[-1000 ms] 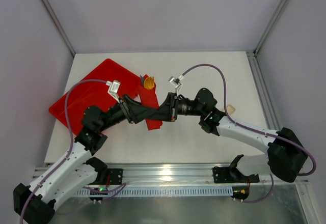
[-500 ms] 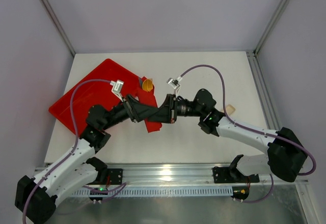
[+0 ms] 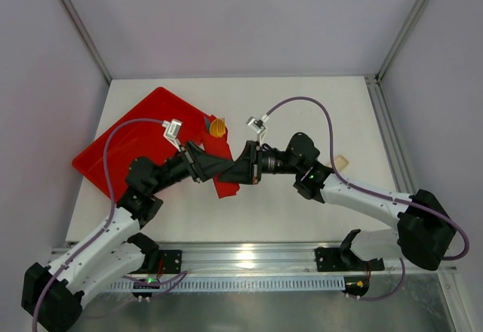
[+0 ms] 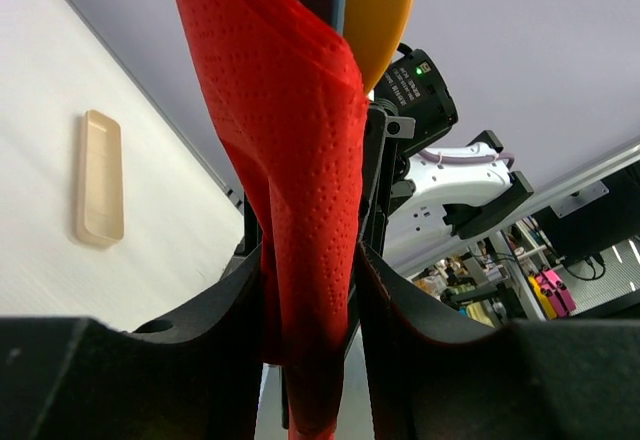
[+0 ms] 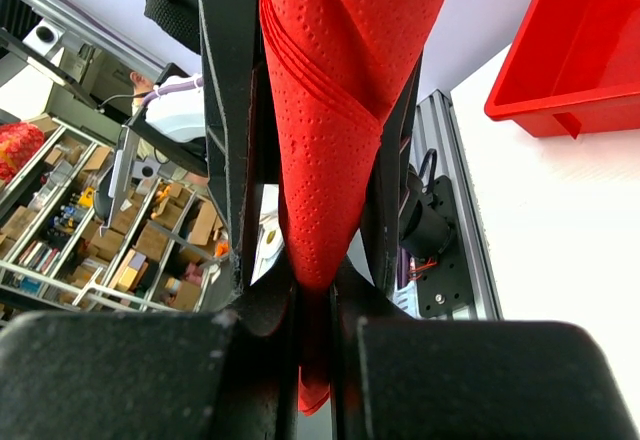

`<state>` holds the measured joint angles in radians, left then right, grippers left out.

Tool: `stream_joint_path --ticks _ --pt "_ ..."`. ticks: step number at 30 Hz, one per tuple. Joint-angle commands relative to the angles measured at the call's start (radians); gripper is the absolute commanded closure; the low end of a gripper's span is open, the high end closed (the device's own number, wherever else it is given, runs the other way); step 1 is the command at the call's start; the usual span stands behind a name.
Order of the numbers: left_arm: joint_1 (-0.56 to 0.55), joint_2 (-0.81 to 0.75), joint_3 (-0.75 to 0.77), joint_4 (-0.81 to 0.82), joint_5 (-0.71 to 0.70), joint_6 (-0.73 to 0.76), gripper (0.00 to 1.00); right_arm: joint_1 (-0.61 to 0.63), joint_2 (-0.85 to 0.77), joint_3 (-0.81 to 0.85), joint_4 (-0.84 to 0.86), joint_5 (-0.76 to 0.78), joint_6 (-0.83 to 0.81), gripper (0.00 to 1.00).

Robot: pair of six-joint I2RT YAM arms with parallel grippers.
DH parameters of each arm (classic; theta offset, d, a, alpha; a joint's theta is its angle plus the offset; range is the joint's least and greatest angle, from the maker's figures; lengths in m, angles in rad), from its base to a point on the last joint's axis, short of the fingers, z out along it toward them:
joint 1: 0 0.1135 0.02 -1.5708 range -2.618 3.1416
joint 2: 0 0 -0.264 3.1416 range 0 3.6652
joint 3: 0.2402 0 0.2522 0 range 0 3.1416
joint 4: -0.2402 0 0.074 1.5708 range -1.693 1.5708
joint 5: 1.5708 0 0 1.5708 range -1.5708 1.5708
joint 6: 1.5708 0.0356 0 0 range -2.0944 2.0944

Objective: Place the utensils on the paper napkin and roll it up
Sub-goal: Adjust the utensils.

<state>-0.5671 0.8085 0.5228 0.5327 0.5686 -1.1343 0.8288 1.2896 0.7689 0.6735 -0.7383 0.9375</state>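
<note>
Both arms meet mid-frame in the top view. The left end effector [image 3: 207, 167] comes in from the left and the right end effector [image 3: 240, 167] from the right, facing each other across the paper napkin [image 3: 226, 184]. The napkin is bunched into a loose, part-rolled strip. Its long axis runs from upper to lower frame, crosswise to the line joining the two end effectors, so neither arm is nearer and both are on it at mid-length. In the left wrist view the strip fills the gap between the jaws and touches both, but the left end effector [image 4: 310, 260] is not yet clamped on the napkin. The right end effector [image 5: 312, 210] is pinched tight on the same strip. An orange-yellow piece [image 3: 219, 127] sits at the napkin's upper end, by the corner of the red tray [image 3: 128, 147]; what it is, cannot tell. One pale tan tray [image 3: 341, 161] lies bare on the worktop [image 3: 302, 106], well apart to the right of the napkin and beside the right forearm. Judgement: the roll is not finished.
</note>
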Motion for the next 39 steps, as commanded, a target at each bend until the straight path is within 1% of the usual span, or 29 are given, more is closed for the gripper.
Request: stream_joint_path --ticks 1,9,11,14,18,24,28,35,39 --pt "-0.002 -0.051 -0.001 -0.043 -0.012 0.019 0.60 0.006 -0.036 0.017 0.037 0.017 -0.035 0.96" --pt "-0.002 -0.114 -0.021 -0.106 -0.044 0.031 0.54 0.004 -0.038 0.020 0.024 0.025 -0.046 0.97" --pt "-0.002 -0.127 -0.024 -0.120 -0.049 0.034 0.55 0.006 -0.033 0.023 0.031 0.019 -0.039 0.96" --pt "-0.002 -0.127 -0.021 -0.131 -0.055 0.042 0.57 0.009 -0.030 0.029 0.034 0.014 -0.035 0.96" --pt "-0.002 -0.101 -0.018 -0.106 -0.049 0.041 0.60 0.018 -0.024 0.032 0.034 0.014 -0.034 0.96" --pt "-0.002 -0.078 -0.014 -0.074 -0.044 0.034 0.60 0.026 -0.019 0.036 0.038 0.014 -0.034 0.96" --pt "-0.002 -0.089 -0.014 -0.092 -0.056 0.039 0.63 0.026 -0.019 0.033 0.035 0.013 -0.035 0.97" --pt "-0.002 -0.109 -0.007 -0.142 -0.079 0.054 0.73 0.026 -0.027 0.027 0.037 0.013 -0.035 0.96" --pt "-0.002 -0.109 -0.009 -0.145 -0.079 0.056 0.75 0.027 -0.030 0.024 0.035 0.013 -0.035 0.96"
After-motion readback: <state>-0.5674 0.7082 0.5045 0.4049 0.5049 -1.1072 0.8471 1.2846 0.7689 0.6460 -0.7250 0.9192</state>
